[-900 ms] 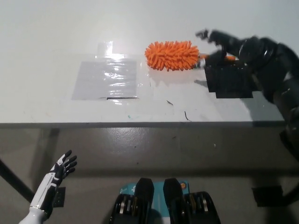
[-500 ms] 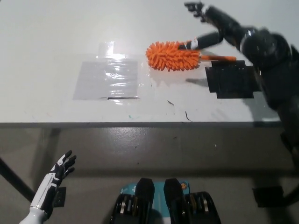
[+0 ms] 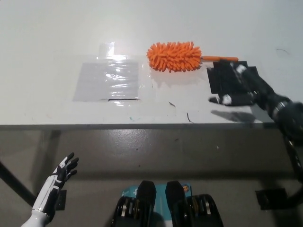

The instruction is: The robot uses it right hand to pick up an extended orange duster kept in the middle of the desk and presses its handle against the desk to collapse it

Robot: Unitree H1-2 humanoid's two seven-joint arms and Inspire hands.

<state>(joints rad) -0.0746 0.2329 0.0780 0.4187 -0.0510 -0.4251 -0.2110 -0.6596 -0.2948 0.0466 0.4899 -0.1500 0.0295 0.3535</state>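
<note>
duster (image 3: 174, 56): lies flat mid-desk (image 3: 47, 38), handle at 3 o'clock | right hand (image 3: 241, 87): over black patch (image 3: 218, 80), at 4 o'clock of duster, apart, holds nothing, fingers spread | left hand (image 3: 59, 176): below desk edge, released

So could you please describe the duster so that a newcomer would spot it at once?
Look at the white desk, right of its centre, beyond the shiny clear plastic sheet. The fluffy orange duster lies beside a black square patch; it is the only bright, bristly object there, with a thin orange handle pointing right.
</note>
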